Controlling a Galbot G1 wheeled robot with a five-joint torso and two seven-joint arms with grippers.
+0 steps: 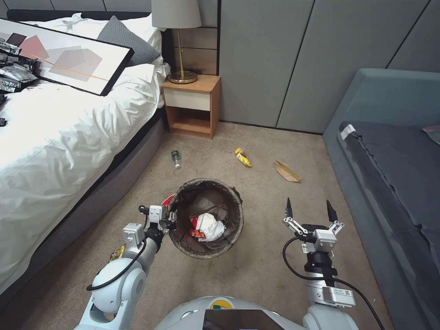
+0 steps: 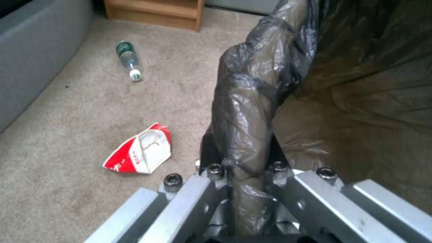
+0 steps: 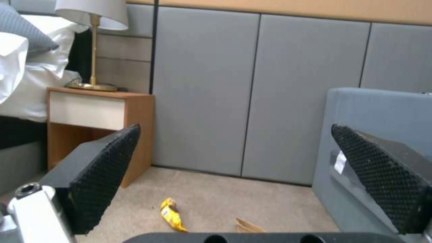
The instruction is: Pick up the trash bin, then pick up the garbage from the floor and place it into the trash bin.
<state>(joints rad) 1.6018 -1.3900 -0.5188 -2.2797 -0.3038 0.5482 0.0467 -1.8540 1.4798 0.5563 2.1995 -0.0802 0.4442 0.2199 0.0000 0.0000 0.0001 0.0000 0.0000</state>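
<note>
The trash bin (image 1: pixel 208 217) is held at its rim by the left gripper (image 1: pixel 166 220), above the floor (image 1: pixel 256 275). The fingers are clenched on the bag-covered rim: in the left wrist view the dark bag (image 2: pixel 252 111) folds over the rim and passes between the two fingers (image 2: pixel 209 148). Inside the bin, just beyond the left fingers, lie a white tissue wad (image 1: pixel 211 226) and a red-and-white carton (image 1: pixel 197 223).

On the carpet beside the left fingers, on the side away from the bin, lies a crumpled red-and-white carton (image 2: pixel 141 150). Farther ahead of them, near the bed (image 1: pixel 59 137), lies a small green bottle (image 1: pixel 175 158).

The right gripper (image 1: pixel 310 213) hangs well apart from the bin, on the sofa (image 1: pixel 389 151) side, with its fingers (image 3: pixel 101 168) released and spread wide, grasping nothing. Ahead of these fingers on the floor lie a yellow snack wrapper (image 1: pixel 243 157) and a flat brown paper bag (image 1: pixel 287 171); in the right wrist view both appear between the two fingers. Beyond them stands a wooden nightstand (image 1: pixel 192 105) carrying a lamp (image 1: pixel 178 27).
</note>
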